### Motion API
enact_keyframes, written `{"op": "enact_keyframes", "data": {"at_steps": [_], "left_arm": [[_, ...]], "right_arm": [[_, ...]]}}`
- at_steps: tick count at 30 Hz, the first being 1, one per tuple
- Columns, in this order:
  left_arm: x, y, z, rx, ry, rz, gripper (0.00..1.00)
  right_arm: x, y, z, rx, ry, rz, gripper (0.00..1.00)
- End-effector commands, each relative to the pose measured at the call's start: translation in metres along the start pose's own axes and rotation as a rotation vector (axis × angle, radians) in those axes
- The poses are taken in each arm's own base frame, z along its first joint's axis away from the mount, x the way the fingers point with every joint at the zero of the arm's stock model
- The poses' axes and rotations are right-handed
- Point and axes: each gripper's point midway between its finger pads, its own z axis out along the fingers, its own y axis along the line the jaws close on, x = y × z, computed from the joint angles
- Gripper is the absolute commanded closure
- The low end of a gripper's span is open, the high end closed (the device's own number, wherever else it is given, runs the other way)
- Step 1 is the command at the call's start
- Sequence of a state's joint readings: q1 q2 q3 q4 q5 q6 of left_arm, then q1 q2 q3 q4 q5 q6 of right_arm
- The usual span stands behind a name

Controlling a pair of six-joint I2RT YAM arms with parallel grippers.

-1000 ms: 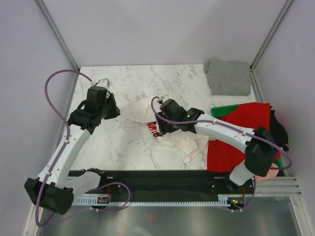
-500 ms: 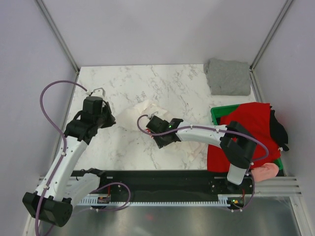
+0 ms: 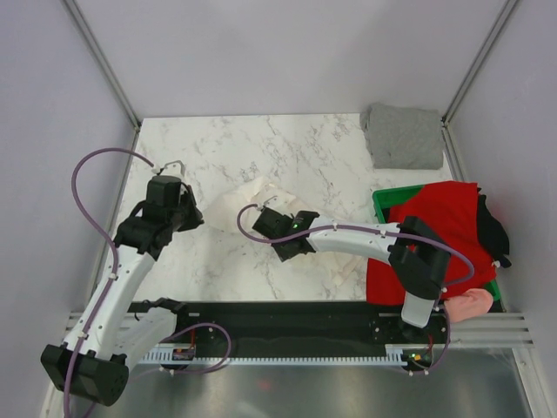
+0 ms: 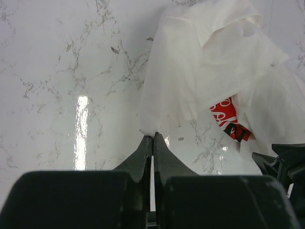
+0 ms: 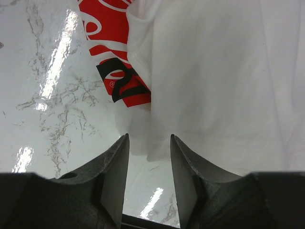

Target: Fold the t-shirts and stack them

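The large white t-shirt (image 3: 261, 193) lies crumpled mid-table; its red panel with white script (image 4: 223, 110) shows near the middle. My left gripper (image 3: 193, 212) is shut, pinching the shirt's left corner (image 4: 153, 130) at its tips (image 4: 153, 136). My right gripper (image 3: 271, 228) hangs low over the shirt's middle, open (image 5: 149, 138), with a white edge (image 5: 209, 95) lying between the fingertips and the red panel (image 5: 116, 57) ahead to the left. A grey folded t-shirt (image 3: 402, 135) sits at the back right. Red (image 3: 426, 222), black (image 3: 492, 231) and pink (image 3: 466, 305) shirts are piled at the right.
A green crate (image 3: 380, 198) stands at the right edge under the red shirt. Grey walls and metal posts close in the marble table (image 3: 218, 148) on three sides. The arms' black base rail (image 3: 278, 318) runs along the near edge.
My right gripper has moved toward the near edge, down over the shirt's red panel. My left gripper has drawn slightly toward the near edge with the shirt corner.
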State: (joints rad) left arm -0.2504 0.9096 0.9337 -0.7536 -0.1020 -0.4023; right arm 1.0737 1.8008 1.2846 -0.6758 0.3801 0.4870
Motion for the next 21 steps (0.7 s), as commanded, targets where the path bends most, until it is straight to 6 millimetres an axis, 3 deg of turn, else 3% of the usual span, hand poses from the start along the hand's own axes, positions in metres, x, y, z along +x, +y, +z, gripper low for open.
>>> {"op": "enact_keyframes", "data": {"at_steps": [1,5,21], "left_arm": [[-0.007,-0.001,-0.003,0.016,-0.042,0.005,0.98],[-0.006,-0.003,-0.003,0.023,-0.037,-0.003,0.98],[-0.005,-0.004,-0.002,0.030,-0.033,-0.015,0.98]], "right_arm": [[-0.018,-0.005,-0.018,0.008,-0.065,0.032,0.53],[-0.016,-0.009,-0.015,0.025,-0.058,0.030,0.59],[0.004,-0.016,-0.002,0.049,-0.019,0.029,0.67]]}}
